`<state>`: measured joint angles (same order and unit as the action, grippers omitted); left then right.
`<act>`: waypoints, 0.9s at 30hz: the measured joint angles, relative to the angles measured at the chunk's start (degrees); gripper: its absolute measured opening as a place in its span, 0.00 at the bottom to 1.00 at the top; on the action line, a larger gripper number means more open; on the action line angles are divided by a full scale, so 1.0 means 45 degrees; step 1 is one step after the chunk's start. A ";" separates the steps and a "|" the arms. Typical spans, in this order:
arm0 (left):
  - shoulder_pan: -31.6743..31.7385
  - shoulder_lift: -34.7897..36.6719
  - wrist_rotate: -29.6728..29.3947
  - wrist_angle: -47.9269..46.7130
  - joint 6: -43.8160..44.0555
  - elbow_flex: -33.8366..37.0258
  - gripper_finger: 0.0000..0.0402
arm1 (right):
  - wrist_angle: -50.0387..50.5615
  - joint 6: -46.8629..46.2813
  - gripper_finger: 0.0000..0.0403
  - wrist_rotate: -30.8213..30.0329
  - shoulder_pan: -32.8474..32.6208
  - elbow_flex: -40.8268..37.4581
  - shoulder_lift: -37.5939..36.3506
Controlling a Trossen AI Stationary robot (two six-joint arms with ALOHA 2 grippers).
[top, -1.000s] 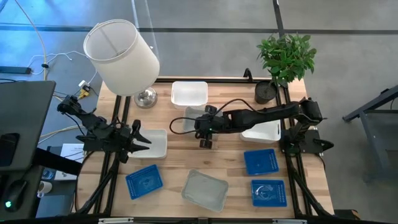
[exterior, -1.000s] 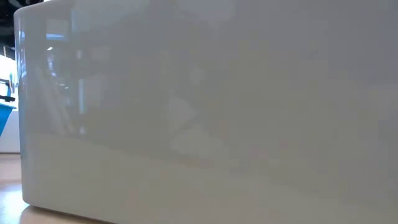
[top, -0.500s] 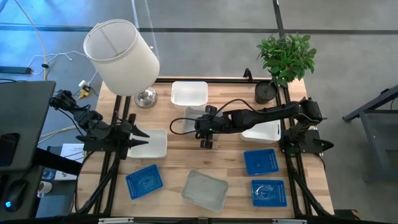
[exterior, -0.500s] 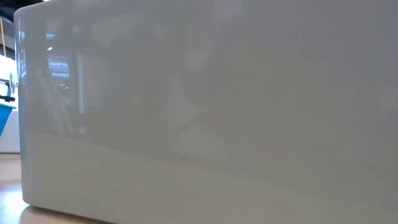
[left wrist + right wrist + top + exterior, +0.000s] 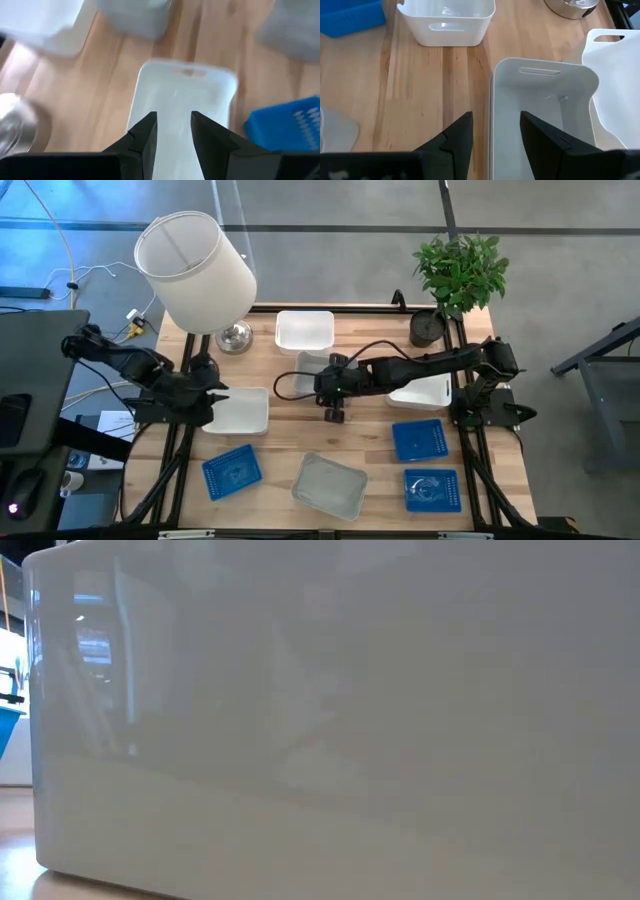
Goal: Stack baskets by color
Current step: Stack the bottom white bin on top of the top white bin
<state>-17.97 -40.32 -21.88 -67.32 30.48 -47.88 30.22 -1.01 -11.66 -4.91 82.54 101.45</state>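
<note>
From above, the wooden table (image 5: 290,450) holds baskets scattered around both arms. The left gripper (image 5: 215,402) hangs over the left end of a white basket (image 5: 240,410) near the table's left edge; its wrist view shows the two fingers (image 5: 145,137) spread with a gap between them, holding nothing, and the same white basket (image 5: 185,105) lying beneath them. The right gripper (image 5: 327,385) reaches across to the middle of the table, above a pale grey basket (image 5: 312,368); in its own wrist view the fingers (image 5: 460,135) stand apart over the open top of that basket (image 5: 545,100), one finger outside its side wall and one over the inside, without pinching it. A second white basket (image 5: 304,331) sits at the far middle, just beside the lamp (image 5: 195,270), and a third white basket (image 5: 422,391) lies under the right arm. A blue basket (image 5: 232,472) is at the near left, a grey basket (image 5: 328,485) at the near middle, and two more blue baskets (image 5: 418,439) (image 5: 432,489) sit one behind the other at the near right. A potted plant (image 5: 455,280) stands at the far right corner. The low view is filled by a pale basket wall (image 5: 330,720) close to the lens.
</note>
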 joint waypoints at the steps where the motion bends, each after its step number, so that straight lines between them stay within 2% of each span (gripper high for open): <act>1: 0.0220 -0.0228 0.0188 -0.0333 0.0000 -0.0122 0.26 | 0.0008 0.0029 0.37 0.0004 0.0000 0.0000 0.0000; 7: 0.1627 -0.1614 0.1091 -0.2572 -0.0215 -0.0324 0.26 | 0.0097 0.0228 0.37 0.0002 0.0000 0.0000 0.0000; 11: 0.2452 -0.2400 0.1695 -0.3659 -0.1169 -0.0324 0.26 | 0.0102 0.0228 0.37 0.0196 0.0000 0.0000 0.0000; 15: 0.3065 -0.2777 0.2958 -0.3646 -0.2614 -0.0324 0.26 | 0.0125 0.0228 0.37 0.0277 -0.0005 0.0000 0.0000; 18: 0.3412 -0.2966 0.3407 -0.3656 -0.3315 -0.0324 0.26 | 0.0175 0.0228 0.37 0.0277 -0.0005 0.0000 0.0000; 27: 0.4403 -0.3602 0.3328 -0.3603 -0.3721 -0.0324 0.26 | 0.0357 0.0228 0.37 0.0272 -0.0002 -0.0005 0.0000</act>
<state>1.84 -56.53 -6.90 -83.53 13.74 -49.34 31.82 0.01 -10.44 -4.92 82.52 101.45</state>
